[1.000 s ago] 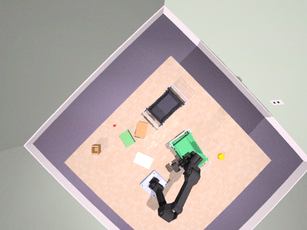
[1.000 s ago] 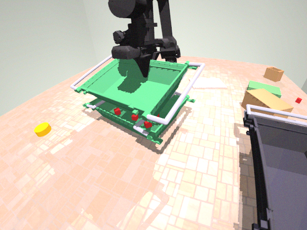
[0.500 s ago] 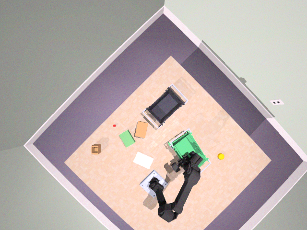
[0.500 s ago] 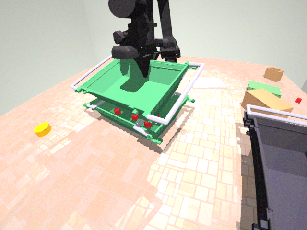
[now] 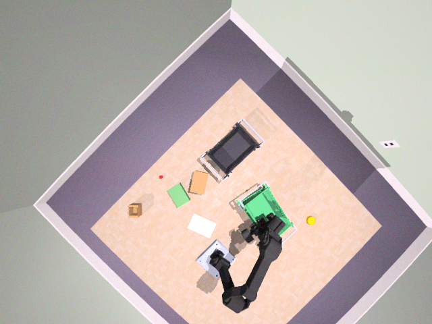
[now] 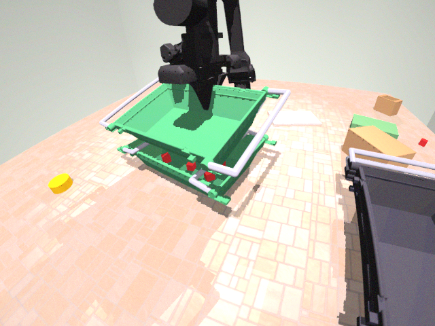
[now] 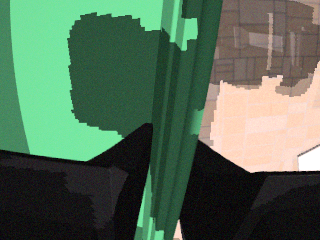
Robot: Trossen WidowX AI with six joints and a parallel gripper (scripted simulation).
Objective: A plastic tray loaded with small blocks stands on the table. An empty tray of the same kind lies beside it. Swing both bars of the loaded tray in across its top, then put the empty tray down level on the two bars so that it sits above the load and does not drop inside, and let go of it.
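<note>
The empty green tray (image 5: 260, 205) (image 6: 189, 136) (image 7: 42, 100) hangs over the loaded green tray (image 6: 168, 172). It looks tilted, its gripped far side higher in the exterior view. Its own wire bars (image 6: 262, 134) stick out past its ends. My gripper (image 6: 210, 101) (image 7: 160, 132) is shut on its long side wall, one finger inside and one outside. Red blocks (image 6: 190, 166) show in the lower tray. The lower tray's bars (image 6: 199, 183) (image 6: 132, 151) run inward under the upper tray; their middles are mostly hidden. Contact between upper tray and bars cannot be told.
A black tray (image 5: 231, 150) (image 6: 404, 266) with bars out stands apart. A yellow disc (image 5: 310, 220) (image 6: 60, 183) lies near the green trays. An orange block (image 5: 198, 182), a green block (image 5: 178, 195), a white slab (image 5: 202, 225) and a small brown box (image 5: 135, 210) are also there.
</note>
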